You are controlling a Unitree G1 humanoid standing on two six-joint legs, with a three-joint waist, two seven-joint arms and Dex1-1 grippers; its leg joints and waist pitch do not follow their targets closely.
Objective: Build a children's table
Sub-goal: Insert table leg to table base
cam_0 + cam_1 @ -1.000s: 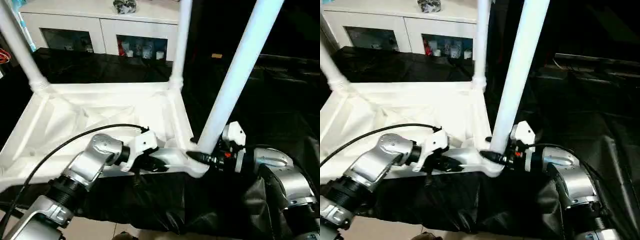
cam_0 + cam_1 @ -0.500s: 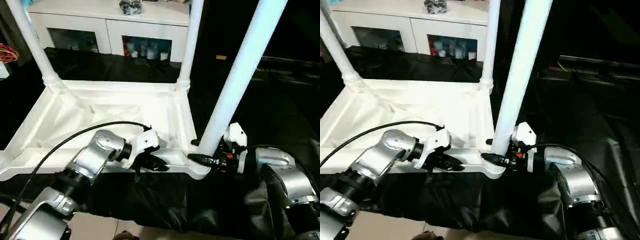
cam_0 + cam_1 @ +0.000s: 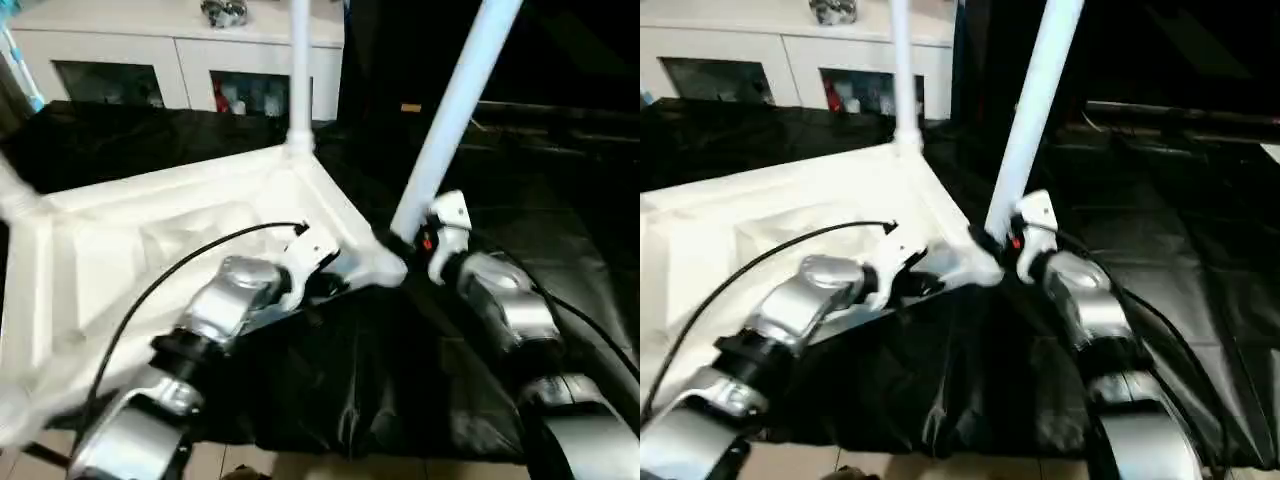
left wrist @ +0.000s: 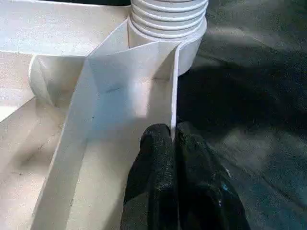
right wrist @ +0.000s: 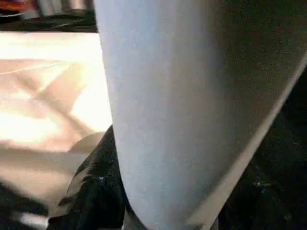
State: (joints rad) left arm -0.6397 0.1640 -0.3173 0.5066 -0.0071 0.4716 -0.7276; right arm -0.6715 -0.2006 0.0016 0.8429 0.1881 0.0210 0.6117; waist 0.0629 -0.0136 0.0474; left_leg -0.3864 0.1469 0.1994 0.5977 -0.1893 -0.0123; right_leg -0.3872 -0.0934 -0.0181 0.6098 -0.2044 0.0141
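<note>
I see the children's table (image 3: 150, 240) lying upside down on a surface covered with black cloth (image 3: 350, 390), its underside with the raised rim turned up to me. It sits turned at an angle, with one corner pointing toward the robot.

My left claw (image 4: 173, 143) is pinched together on the thin rim wall (image 4: 173, 86) of the top, close to the near corner socket (image 4: 168, 28); in the left wrist view one black finger lies on each side of this wall, and the ribbed base of a leg stands just beyond them. In the head views the left claw (image 3: 325, 285) sits at the near edge of the top, beside that corner.

My right claw (image 3: 400, 243) is clamped on the near leg (image 3: 455, 110), low down, just above the socket. In the right wrist view the leg (image 5: 168, 110) passes between the black fingers (image 5: 91, 191), which stand on both sides of it. This leg rises from the near corner and leans away to the right.

A second leg (image 3: 298, 70) stands upright in the far corner socket. A third leg base (image 3: 12, 195) shows at the left edge of the top.

Behind the black cloth stands a white cabinet (image 3: 130, 50) with glass doors.
</note>
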